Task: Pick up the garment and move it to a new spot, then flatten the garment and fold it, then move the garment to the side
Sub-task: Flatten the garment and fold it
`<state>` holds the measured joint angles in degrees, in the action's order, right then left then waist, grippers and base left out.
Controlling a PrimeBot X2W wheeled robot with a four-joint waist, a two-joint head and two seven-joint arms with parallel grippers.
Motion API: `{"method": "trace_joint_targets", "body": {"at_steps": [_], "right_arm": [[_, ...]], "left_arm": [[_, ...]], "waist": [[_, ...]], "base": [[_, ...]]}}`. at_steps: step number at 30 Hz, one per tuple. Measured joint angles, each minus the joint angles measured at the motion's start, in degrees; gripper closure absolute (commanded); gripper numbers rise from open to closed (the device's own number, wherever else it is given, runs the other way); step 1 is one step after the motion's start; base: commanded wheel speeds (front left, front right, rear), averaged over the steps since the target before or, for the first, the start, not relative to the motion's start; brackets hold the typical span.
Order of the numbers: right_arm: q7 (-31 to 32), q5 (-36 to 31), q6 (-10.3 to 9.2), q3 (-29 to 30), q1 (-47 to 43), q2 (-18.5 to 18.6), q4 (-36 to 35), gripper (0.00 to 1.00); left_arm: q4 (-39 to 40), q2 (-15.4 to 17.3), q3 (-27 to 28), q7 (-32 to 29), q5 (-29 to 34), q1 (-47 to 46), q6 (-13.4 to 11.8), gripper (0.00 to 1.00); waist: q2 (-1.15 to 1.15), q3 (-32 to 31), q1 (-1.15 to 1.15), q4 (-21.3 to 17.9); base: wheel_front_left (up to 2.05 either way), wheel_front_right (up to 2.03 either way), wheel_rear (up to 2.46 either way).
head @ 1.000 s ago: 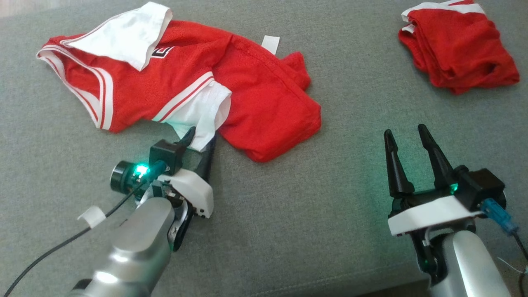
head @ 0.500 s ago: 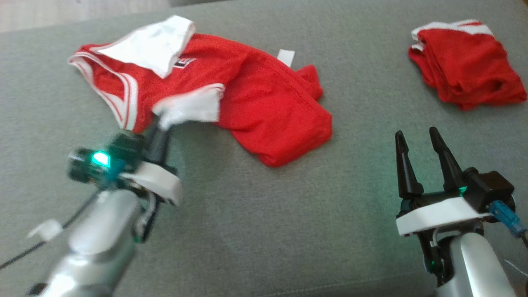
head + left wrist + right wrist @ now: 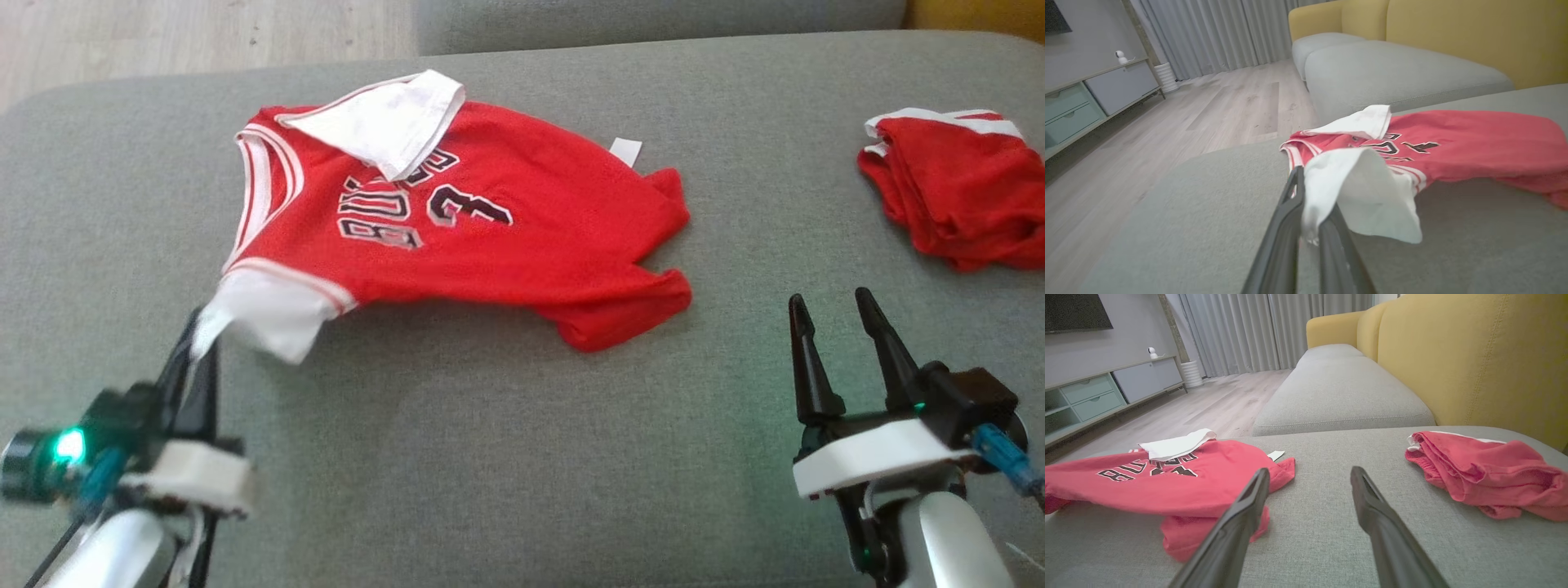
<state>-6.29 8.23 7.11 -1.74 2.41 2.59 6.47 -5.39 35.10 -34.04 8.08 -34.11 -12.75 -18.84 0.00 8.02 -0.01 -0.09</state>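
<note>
One garment sleeve [image 3: 269, 314] sits clamped in left tool [image 3: 200, 347].

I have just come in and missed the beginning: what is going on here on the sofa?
The robot's left gripper is shut on the white sleeve of the red jersey, holding that corner up off the grey cushion. Its right gripper is open, holds nothing and hovers over the cushion. A second red garment lies bunched at the far right.

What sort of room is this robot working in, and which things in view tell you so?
Most likely a home living room: a yellow-backed sofa with grey cushions, a low cabinet with drawers, and floor-length curtains.
</note>
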Motion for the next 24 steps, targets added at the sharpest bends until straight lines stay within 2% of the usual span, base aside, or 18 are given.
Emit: {"method": "trace_joint_targets", "body": {"at_steps": [10, 13, 16, 17, 18, 19, 20, 21, 23, 24], "right_arm": [[1.4, -1.3, 0.00, 0.5, -2.0, 0.0, -1.2, 0.00], [1.5, -1.3, 0.00, 0.5, -2.1, 0.0, -1.4, 0.00], [1.8, -1.3, 0.00, 0.3, -2.1, 0.0, -1.3, 0.00], [1.8, -1.3, 0.00, 0.2, -2.1, 0.0, -1.3, 0.00], [1.8, -1.3, 0.00, 0.1, -2.1, 0.0, -1.2, 0.00], [1.9, -1.3, 0.00, 0.0, -2.2, 0.0, -1.2, 0.00], [2.0, -1.3, 0.00, -0.1, -2.3, 0.0, -1.2, 0.00], [2.0, -1.3, 0.00, -0.2, -2.4, 0.0, -1.1, 0.00], [2.1, -1.3, 0.00, -0.4, -2.8, 0.0, -0.8, 0.00], [2.1, -1.3, 0.00, -0.6, -3.0, 0.0, -0.7, 0.00]], "left_arm": [[2.5, 2.0, 6.2, 2.5, -4.4, 8.8, -5.4, 1.00], [2.8, 1.6, 5.3, 2.7, -4.8, 10.4, -4.6, 1.00], [2.5, -0.8, 3.0, 2.6, -5.3, 11.5, -4.3, 1.00], [2.0, -1.9, 2.5, 2.7, -5.4, 11.7, -4.3, 0.91], [1.4, -2.9, 2.3, 3.0, -5.4, 12.0, -4.3, 0.77], [0.6, -3.6, 2.2, 3.4, -5.5, 12.1, -4.3, 0.77], [-0.2, -4.2, 2.1, 3.6, -5.9, 12.2, -4.2, 0.60], [-1.2, -4.7, 2.0, 3.7, -6.2, 12.2, -3.8, 0.53], [-3.1, -5.2, 1.7, 4.1, -6.3, 12.7, -3.3, 0.00], [-3.9, -5.5, 1.7, 4.2, -6.4, 13.2, -2.7, 0.00]], "waist": [[0.00, -0.2, 0.00, -0.4], [0.00, -0.5, 0.00, -0.5], [0.00, -1.2, 0.01, -0.5], [0.00, -1.5, 0.01, -0.5], [0.00, -1.8, 0.01, -0.4], [0.00, -2.1, 0.01, -0.3], [0.00, -2.3, 0.00, -0.2], [0.00, -2.5, 0.01, -0.1], [0.00, -2.9, 0.01, 0.1], [0.00, -3.1, 0.01, 0.4]], "base": [[0.00, 0.00, 0.00], [0.00, 0.00, 0.00], [0.00, 0.00, 0.00], [0.00, 0.00, 0.00], [0.00, 0.00, 0.00], [0.00, 0.00, 0.00], [0.00, 0.00, 0.00], [0.00, 0.00, 0.00], [0.00, 0.00, 0.00], [0.00, 0.00, 0.00]]}}
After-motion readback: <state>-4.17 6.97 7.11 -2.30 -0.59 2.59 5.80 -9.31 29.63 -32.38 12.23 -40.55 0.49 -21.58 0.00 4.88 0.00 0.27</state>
